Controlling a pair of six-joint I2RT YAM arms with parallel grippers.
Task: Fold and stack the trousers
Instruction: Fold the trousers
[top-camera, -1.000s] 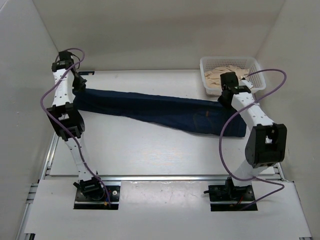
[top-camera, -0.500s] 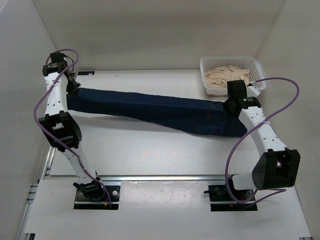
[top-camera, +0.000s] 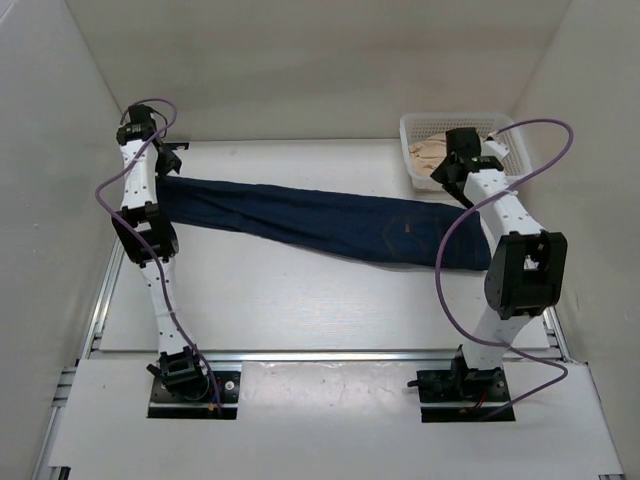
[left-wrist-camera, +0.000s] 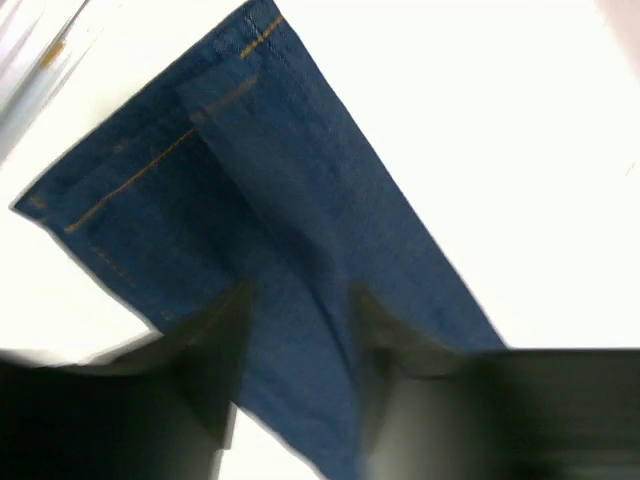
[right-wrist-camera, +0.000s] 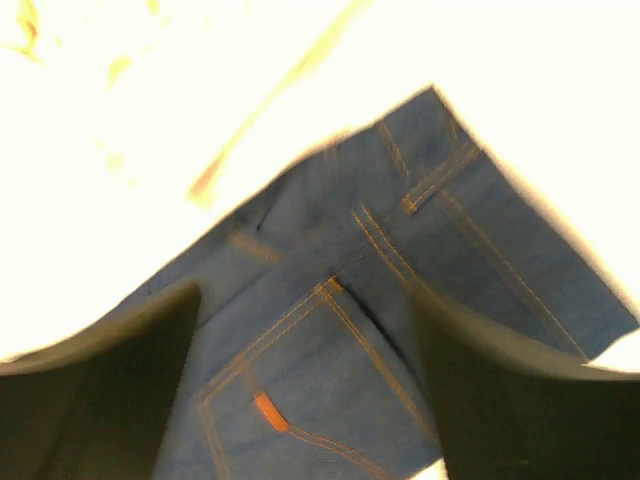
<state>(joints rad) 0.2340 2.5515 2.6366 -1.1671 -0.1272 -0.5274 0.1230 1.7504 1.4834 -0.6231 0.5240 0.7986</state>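
The trousers (top-camera: 320, 215) lie flat on the worktop (top-camera: 300, 300), stretched in one long band from ten o'clock down to three o'clock. At the ten o'clock end the left arm (top-camera: 140, 195) reaches over the leg hems. Its wrist camera shows the left fingers (left-wrist-camera: 215, 360) apart, with blue denim in the gap between them, an orange-stitched hem beyond the fingertips and nothing clamped. One leg lies over the other there, the hems nearly matched. At the three o'clock end the right arm (top-camera: 505, 215) bends over the waist. The right fingers (right-wrist-camera: 120, 380) stand wide apart above a back pocket with a small orange tab (right-wrist-camera: 268, 412), gripping nothing. A white basket (top-camera: 512, 150) sits at two o'clock, just beyond the waist end, with pale cloth (top-camera: 432, 152) heaped inside. Both wrist views are blurred.
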